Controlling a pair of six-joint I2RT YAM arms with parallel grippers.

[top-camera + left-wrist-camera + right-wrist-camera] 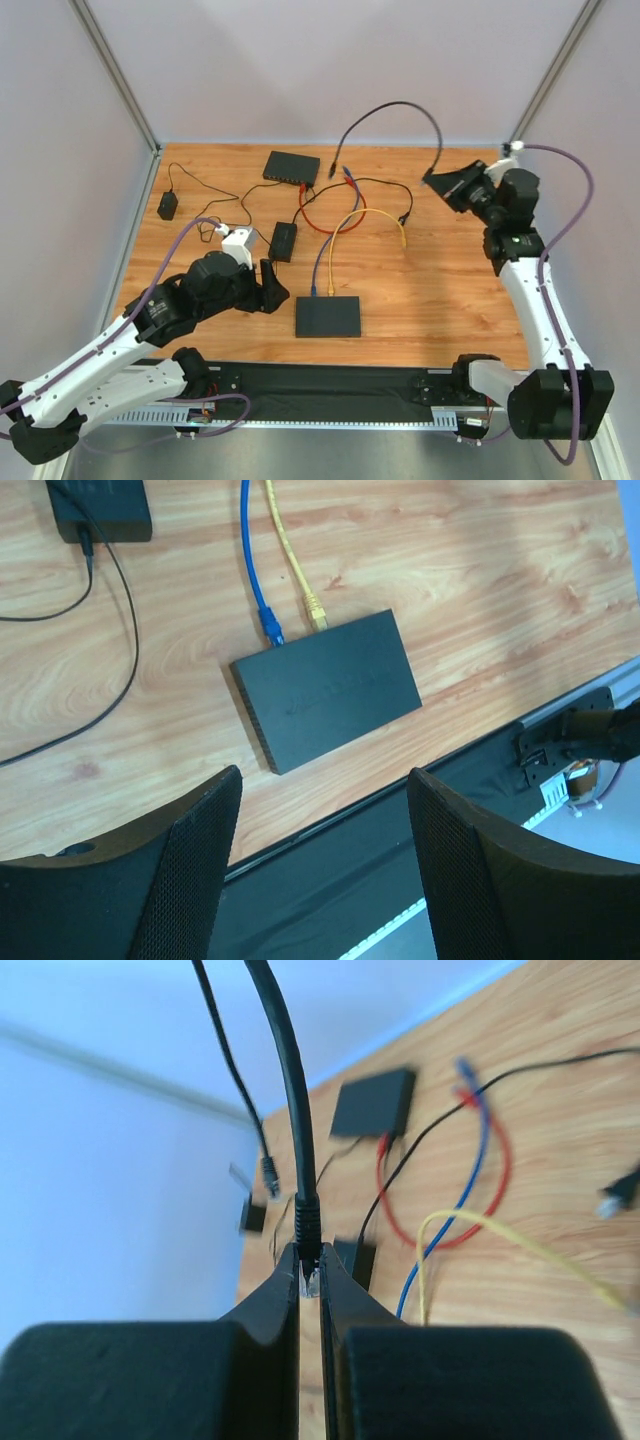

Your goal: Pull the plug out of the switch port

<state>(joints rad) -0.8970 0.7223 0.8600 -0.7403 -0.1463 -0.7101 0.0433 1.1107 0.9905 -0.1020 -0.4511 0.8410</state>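
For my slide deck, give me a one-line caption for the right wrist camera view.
Right gripper shut on the clear plug of a black cable, wooden table beyond.

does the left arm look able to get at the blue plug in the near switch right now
Probably yes: the left gripper hovers open near the switch, nothing between them, though the yellow plug sits close beside the blue plug.

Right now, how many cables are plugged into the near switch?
2: a blue cable and a yellow cable, side by side on the far edge of the switch. Its other sides have no cables.
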